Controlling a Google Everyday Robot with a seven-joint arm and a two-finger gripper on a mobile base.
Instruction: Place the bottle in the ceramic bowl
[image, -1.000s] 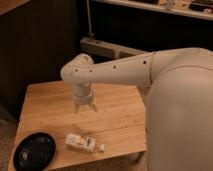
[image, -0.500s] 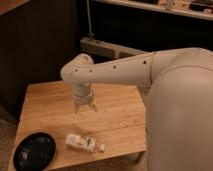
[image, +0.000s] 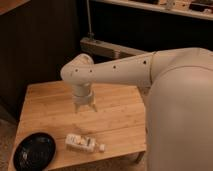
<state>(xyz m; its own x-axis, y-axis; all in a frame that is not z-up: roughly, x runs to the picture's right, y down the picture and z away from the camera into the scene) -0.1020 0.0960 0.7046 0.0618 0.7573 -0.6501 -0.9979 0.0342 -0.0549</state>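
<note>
The bottle (image: 81, 143) lies on its side near the front edge of the wooden table (image: 45, 105), its small white cap pointing right. The ceramic bowl (image: 34, 151) is black and glossy and sits at the table's front left corner, just left of the bottle and apart from it. My gripper (image: 85, 107) hangs from the white arm over the middle of the table, pointing down, behind and above the bottle. It holds nothing.
My white arm (image: 125, 72) and large white body (image: 182, 115) fill the right side of the view. A dark wall and a metal shelf frame (image: 107, 47) stand behind the table. The table's front edge runs just below the bottle.
</note>
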